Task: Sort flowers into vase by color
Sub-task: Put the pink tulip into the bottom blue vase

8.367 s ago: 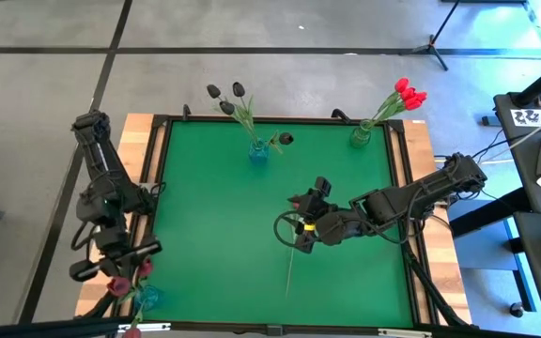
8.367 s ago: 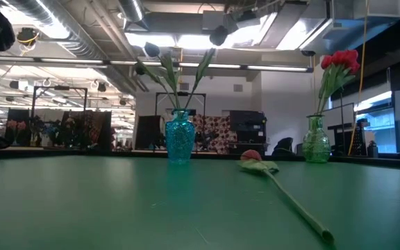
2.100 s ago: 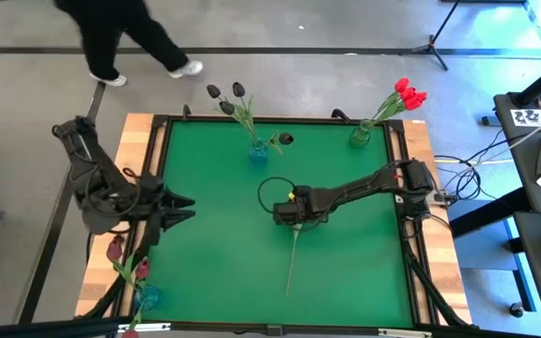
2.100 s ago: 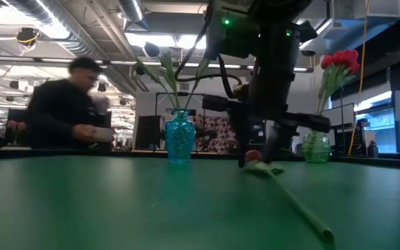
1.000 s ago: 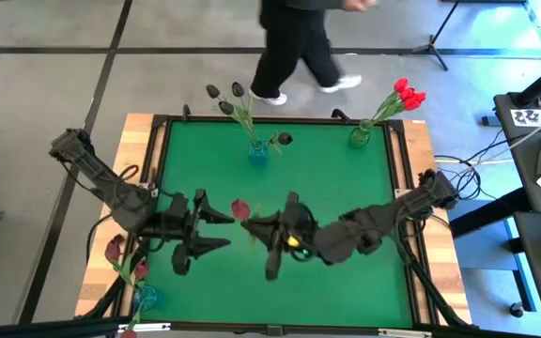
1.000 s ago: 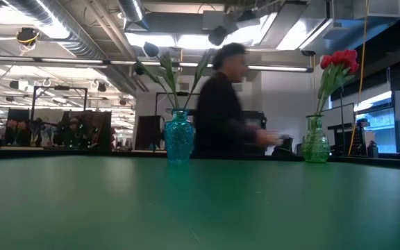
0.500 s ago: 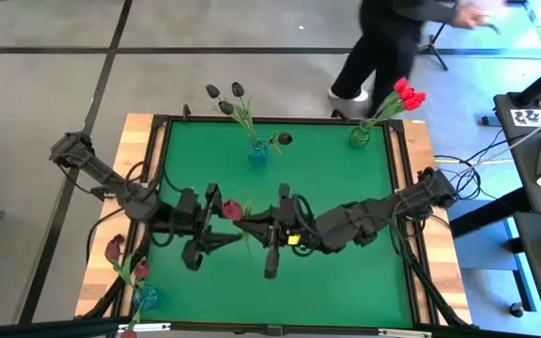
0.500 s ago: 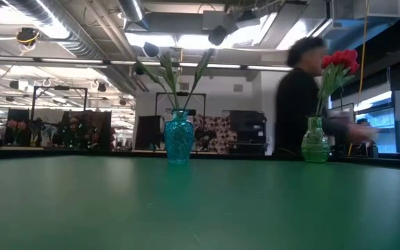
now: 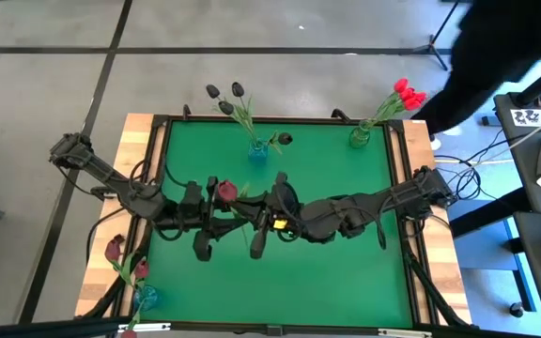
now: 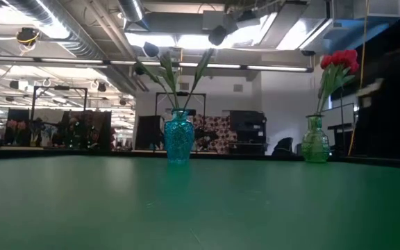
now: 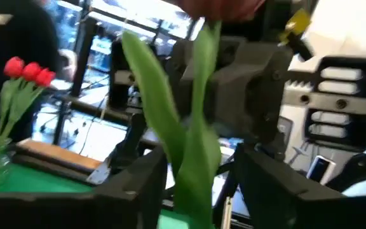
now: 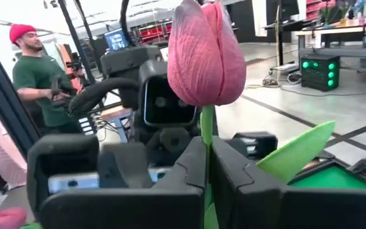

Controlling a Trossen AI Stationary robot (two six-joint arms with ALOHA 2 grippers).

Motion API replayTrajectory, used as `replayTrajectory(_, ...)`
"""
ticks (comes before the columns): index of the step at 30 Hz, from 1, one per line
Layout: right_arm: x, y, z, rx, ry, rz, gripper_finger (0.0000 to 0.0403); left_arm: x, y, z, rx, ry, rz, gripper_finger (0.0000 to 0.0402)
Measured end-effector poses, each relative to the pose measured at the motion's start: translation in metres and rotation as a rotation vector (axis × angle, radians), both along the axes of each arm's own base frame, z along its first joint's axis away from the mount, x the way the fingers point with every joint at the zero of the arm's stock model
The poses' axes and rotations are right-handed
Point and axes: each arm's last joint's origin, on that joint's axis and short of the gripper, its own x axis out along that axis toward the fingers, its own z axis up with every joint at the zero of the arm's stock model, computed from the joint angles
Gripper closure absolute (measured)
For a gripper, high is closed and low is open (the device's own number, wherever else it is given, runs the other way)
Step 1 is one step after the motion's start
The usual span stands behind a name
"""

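Right hand (image 9: 252,222) was clamped on the maroon-headed tulip's (image 9: 225,191) green stem above mid-desk (image 9: 346,272). Since a second ago, the left hand (image 9: 216,218) had moved in, its fingers (image 11: 135,191) apart either side of the stem. Blue glass vase (image 9: 257,150) held black tulips (image 9: 225,96); green glass vase (image 9: 360,136), red tulips (image 9: 407,94).

In the left wrist view the dark red tulip head (image 11: 221,7) is cut off by the picture's edge and its long green stem (image 11: 199,159) runs out of the opposite edge, everything blurred. The dark-clothed person (image 9: 496,66) beside the table is a blur, cut by the high view's edge. The low view shows neither gripper.
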Motion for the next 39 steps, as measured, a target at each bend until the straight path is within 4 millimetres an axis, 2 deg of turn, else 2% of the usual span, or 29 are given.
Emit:
replayTrajectory(5, 0.0, 0.0, 0.0, -0.002, -0.001, -0.012, 0.0396, 0.0, 0.003, 0.0, -0.043, 0.007, 0.095, 0.0306)
replayTrajectory(9, 0.0, -0.001, -0.001, -0.004, 0.006, -0.018, 0.0378, 0.0, 0.003, -0.002, -0.006, 0.023, 0.103, 0.0384)
replayTrajectory(16, -0.001, -0.001, -0.002, -0.008, 0.016, -0.076, 0.034, 0.001, 0.001, -0.004, -0.029, 0.031, 0.079, 0.0396)
replayTrajectory(20, -0.004, 0.0, 0.003, -0.002, 0.007, -0.048, 0.0292, -0.007, -0.002, 0.0, -0.007, 0.032, 0.04, 0.0397)
replayTrajectory(24, -0.019, 0.003, 0.03, 0.008, -0.058, -0.021, 0.023, -0.03, 0.0, 0.011, 0.009, 0.039, -0.022, 0.0399)
replayTrajectory(28, -0.032, 0.011, 0.048, -0.079, -0.069, -0.031, 0.0179, -0.065, 0.008, 0.031, -0.022, -0.021, -0.11, 0.0399)
replayTrajectory(32, -0.038, 0.017, 0.048, -0.123, -0.027, -0.096, 0.0152, -0.098, 0.008, 0.048, -0.08, -0.114, -0.354, 0.04)
replayTrajectory(39, -0.04, 0.017, 0.04, -0.097, 0.042, -0.193, 0.0152, -0.139, 0.002, 0.062, -0.143, -0.207, -0.778, 0.0401)
